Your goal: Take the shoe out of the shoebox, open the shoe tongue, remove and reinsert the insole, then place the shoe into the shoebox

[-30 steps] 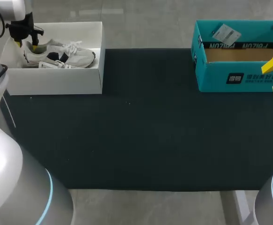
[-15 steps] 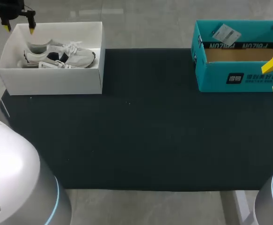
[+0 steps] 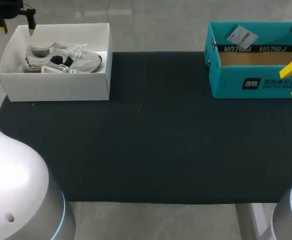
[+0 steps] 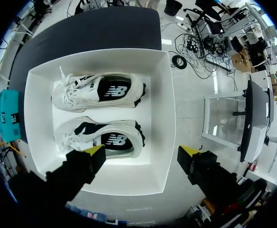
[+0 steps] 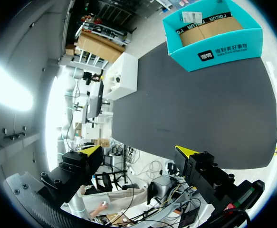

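We find the left pincer (image 4: 143,153) empty, fingers apart, hanging over the end wall of the white shoebox (image 4: 161,118), where the shoe (image 4: 100,91) lies close beside a second shoe (image 4: 105,137), so a straight descent risks striking that wall or snagging both shoes.

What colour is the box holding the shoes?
The box is plain white; the head view shows it best.
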Controlling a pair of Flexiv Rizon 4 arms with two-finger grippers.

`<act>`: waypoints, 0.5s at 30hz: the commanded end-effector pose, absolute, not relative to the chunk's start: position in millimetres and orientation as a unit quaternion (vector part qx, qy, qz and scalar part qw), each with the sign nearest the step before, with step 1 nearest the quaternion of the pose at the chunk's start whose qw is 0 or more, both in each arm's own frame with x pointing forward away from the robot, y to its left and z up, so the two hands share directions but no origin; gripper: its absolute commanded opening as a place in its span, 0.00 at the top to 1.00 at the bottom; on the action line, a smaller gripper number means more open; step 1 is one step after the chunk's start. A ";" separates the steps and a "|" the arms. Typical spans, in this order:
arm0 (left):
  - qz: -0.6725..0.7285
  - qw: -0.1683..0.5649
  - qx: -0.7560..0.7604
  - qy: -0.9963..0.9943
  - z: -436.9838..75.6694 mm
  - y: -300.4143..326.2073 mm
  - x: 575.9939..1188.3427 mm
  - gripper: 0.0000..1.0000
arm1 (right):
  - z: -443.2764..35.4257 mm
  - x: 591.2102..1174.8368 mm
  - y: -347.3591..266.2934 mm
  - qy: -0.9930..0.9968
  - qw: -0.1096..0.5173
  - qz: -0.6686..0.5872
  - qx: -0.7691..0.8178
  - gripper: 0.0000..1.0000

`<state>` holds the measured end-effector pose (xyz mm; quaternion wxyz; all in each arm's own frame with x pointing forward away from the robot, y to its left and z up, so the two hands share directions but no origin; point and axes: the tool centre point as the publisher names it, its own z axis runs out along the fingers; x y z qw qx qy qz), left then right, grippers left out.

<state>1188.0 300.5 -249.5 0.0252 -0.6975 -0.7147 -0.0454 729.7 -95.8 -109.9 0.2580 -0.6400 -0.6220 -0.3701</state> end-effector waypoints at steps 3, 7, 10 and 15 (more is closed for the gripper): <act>-0.065 0.008 -0.698 -0.713 -247.4 299.5 1173.4 0.00 | -110.3 729.4 -95.6 -0.622 0.258 -0.369 -0.641 0.00; -0.080 0.011 -0.703 -0.707 -249.2 301.6 1172.5 0.00 | -110.3 729.4 -95.6 -0.622 0.258 -0.369 -0.641 0.00; -0.090 0.011 -0.705 -0.703 -256.2 300.8 1161.3 0.00 | -110.3 729.4 -95.6 -0.622 0.258 -0.369 -0.641 0.00; -0.091 0.010 -0.710 -0.699 -268.6 293.2 1140.6 0.00 | -110.3 729.4 -95.6 -0.622 0.258 -0.369 -0.641 0.00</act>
